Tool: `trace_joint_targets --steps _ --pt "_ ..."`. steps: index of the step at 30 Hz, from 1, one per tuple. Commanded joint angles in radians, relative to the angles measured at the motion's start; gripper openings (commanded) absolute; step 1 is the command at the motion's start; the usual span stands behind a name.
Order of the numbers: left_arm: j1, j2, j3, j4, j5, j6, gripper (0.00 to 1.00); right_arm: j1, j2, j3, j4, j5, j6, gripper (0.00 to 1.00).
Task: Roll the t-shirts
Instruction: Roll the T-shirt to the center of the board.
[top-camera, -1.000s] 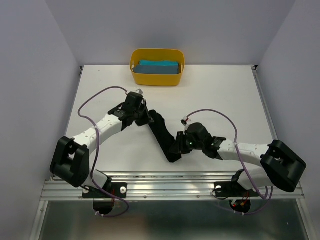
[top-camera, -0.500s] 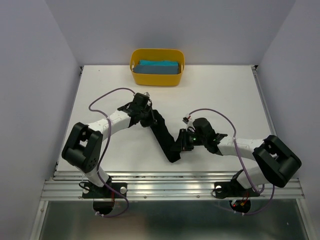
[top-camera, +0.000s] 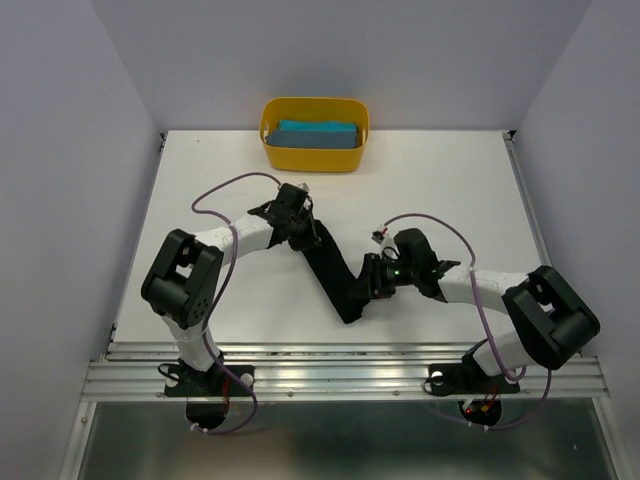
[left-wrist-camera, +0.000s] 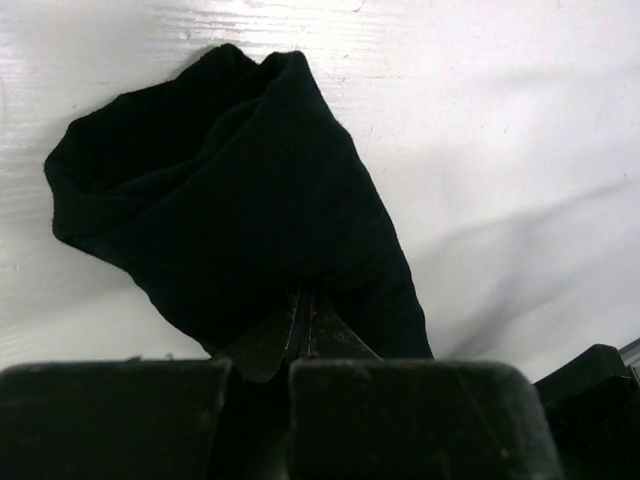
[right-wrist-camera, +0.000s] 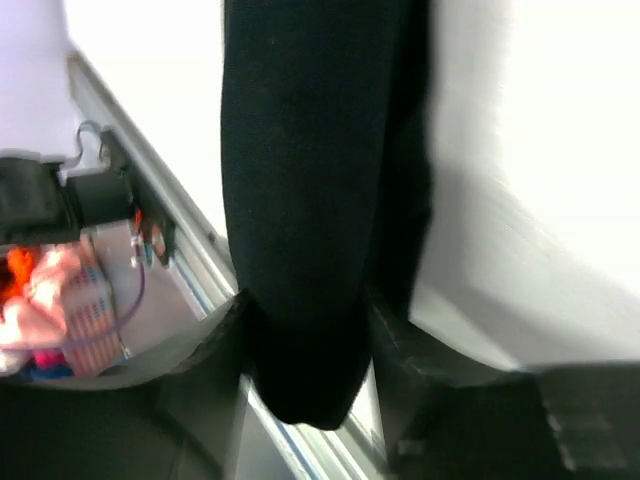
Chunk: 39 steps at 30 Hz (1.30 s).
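I find the black t-shirt (top-camera: 335, 272) lying as a long bunched band on the white table (top-camera: 440, 180). It is well apart from the yellow tub (top-camera: 268, 135), which holds the teal t-shirt (top-camera: 318, 134). The left gripper (left-wrist-camera: 303, 318) is pressed together, pinching the band's far end. The right gripper (right-wrist-camera: 310, 330) is opening around it near the near end.

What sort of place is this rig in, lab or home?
Most likely a lab test cell: a white table boxed in by plain panels, two arms bolted to an aluminium rail, and only a black shirt and a yellow tub as props.
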<state>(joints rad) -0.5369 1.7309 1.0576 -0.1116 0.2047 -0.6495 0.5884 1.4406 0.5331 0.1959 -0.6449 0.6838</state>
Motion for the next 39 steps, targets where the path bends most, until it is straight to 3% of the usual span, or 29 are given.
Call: trace_joint_targets --steps 1,5,10,13,14,16,17,18,23,32,39 --pt "0.002 0.032 0.042 0.016 -0.021 0.039 0.0 -0.006 -0.044 0.065 -0.221 0.101 -0.128 0.6" --pt "0.002 0.041 0.047 0.015 -0.01 0.05 0.0 -0.006 -0.167 0.145 -0.45 0.301 -0.187 0.84" --pt "0.003 0.035 0.039 0.01 -0.005 0.054 0.0 0.056 -0.301 0.275 -0.654 0.511 -0.19 0.85" --pt "0.002 0.027 0.027 0.012 -0.007 0.054 0.0 0.182 -0.299 0.343 -0.652 0.571 -0.143 0.6" --pt "0.003 0.025 0.024 0.015 -0.007 0.053 0.0 0.221 -0.266 0.356 -0.639 0.608 -0.133 0.41" --pt "0.002 0.022 0.016 0.016 -0.007 0.051 0.0 0.284 -0.214 0.377 -0.578 0.604 -0.11 0.26" --pt "0.002 0.022 0.015 0.018 -0.007 0.05 0.0 0.284 -0.188 0.375 -0.552 0.573 -0.102 0.13" --pt "0.003 0.021 0.013 0.018 -0.004 0.05 0.0 0.295 -0.142 0.361 -0.491 0.552 -0.086 0.1" --pt "0.003 0.01 0.008 0.018 -0.004 0.051 0.0 0.295 -0.071 0.285 -0.421 0.562 -0.049 0.01" --pt "0.011 0.018 0.031 -0.007 -0.025 0.093 0.0 0.295 -0.031 0.07 -0.359 0.591 0.014 0.01" --pt "0.063 0.001 0.039 -0.01 -0.014 0.106 0.0 0.295 0.05 0.016 -0.32 0.591 0.005 0.01"
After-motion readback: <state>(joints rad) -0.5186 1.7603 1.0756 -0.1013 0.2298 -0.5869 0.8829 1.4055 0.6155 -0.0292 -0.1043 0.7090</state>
